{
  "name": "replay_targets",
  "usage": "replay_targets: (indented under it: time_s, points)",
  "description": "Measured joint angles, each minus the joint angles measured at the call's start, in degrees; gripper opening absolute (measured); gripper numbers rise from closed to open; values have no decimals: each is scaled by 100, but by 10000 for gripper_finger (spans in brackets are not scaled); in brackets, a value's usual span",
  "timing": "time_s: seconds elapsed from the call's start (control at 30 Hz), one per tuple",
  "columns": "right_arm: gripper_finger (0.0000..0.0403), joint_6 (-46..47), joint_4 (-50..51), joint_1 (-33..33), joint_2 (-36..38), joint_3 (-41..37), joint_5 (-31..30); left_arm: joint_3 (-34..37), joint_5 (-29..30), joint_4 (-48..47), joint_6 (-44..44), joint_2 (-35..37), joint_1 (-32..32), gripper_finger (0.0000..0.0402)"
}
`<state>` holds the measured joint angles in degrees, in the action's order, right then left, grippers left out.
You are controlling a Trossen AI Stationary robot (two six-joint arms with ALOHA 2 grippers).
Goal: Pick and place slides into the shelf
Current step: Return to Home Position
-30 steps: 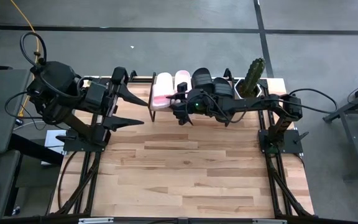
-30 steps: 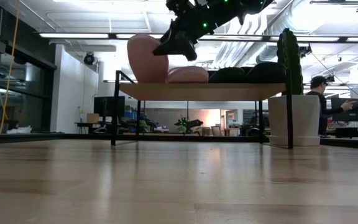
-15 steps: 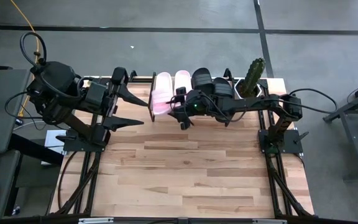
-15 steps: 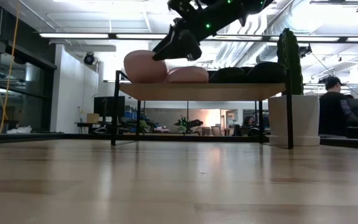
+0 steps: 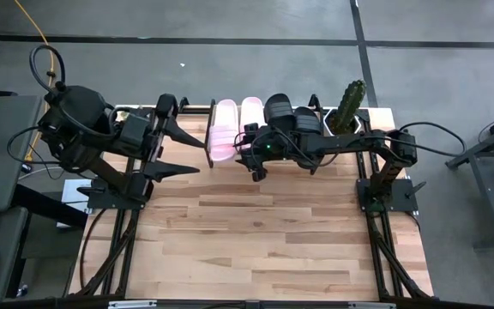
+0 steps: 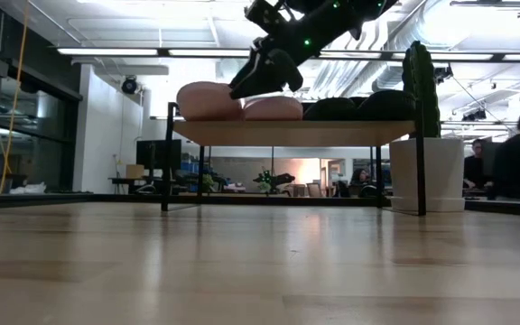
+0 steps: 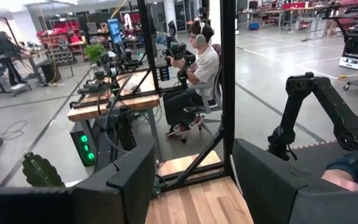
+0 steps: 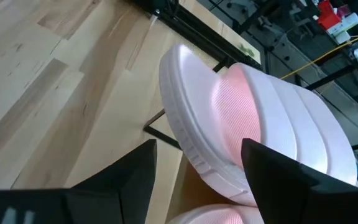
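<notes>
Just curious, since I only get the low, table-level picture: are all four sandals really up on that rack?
Observer: Yes. From above, two pink slides and two black slides lie side by side on the shelf.
Visitor: Is the pincer above them gripping one?
Observer: No. Its wrist camera shows the right pincer open and empty, with the end pink slide just beyond it.
Visitor: Where's the other arm?
Observer: The left pincer sits open at the table's left side, apart from the shelf.
</notes>
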<state>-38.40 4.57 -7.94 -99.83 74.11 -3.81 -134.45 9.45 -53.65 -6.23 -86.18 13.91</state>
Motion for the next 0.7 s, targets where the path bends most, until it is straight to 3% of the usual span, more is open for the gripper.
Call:
replay_targets:
  time_s: [0.33,0.7]
  points:
    - [226,0,-12,21,0,2,261,2,-2,-15,14,-40,0,200]
    - [226,6,194,151,0,40,-233,2,-2,-81,32,-36,0,200]
